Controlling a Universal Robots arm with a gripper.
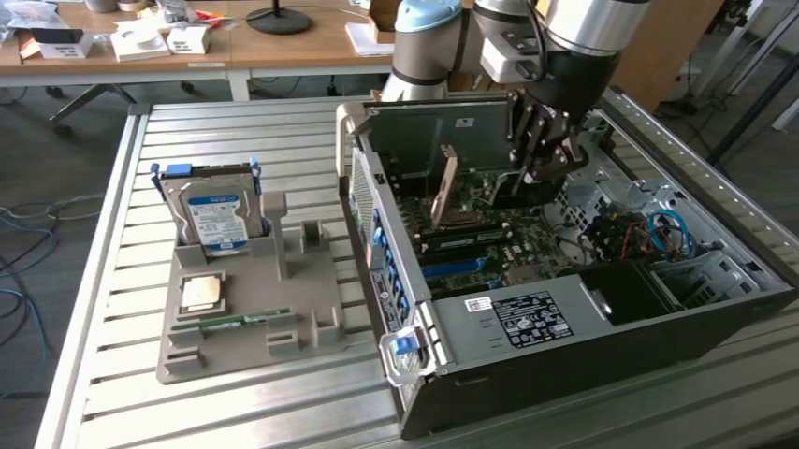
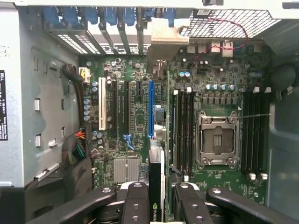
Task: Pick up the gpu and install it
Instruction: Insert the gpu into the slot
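Note:
In the wrist view the gpu [image 2: 156, 184] appears edge-on as a thin black card, clamped between my two black fingers [image 2: 135, 198]. Its silver end bracket [image 2: 169, 39] reaches toward the case's rear slot openings. The card hovers in line with the blue expansion slot [image 2: 151, 109] on the green motherboard. My gripper [image 2: 159, 198] is shut on the card. In the exterior view, my gripper [image 1: 537, 178] reaches down into the open computer case [image 1: 537, 318], above the motherboard.
A grey holder tray [image 1: 312, 309] stands at the exterior view's left, carrying a silver hard drive [image 1: 215, 210], a processor chip [image 1: 202, 293] and a green memory stick [image 1: 243, 321]. Black slots, a white slot [image 2: 101, 105], the processor socket [image 2: 218, 140] and cable bundles [image 2: 77, 144] surround the card.

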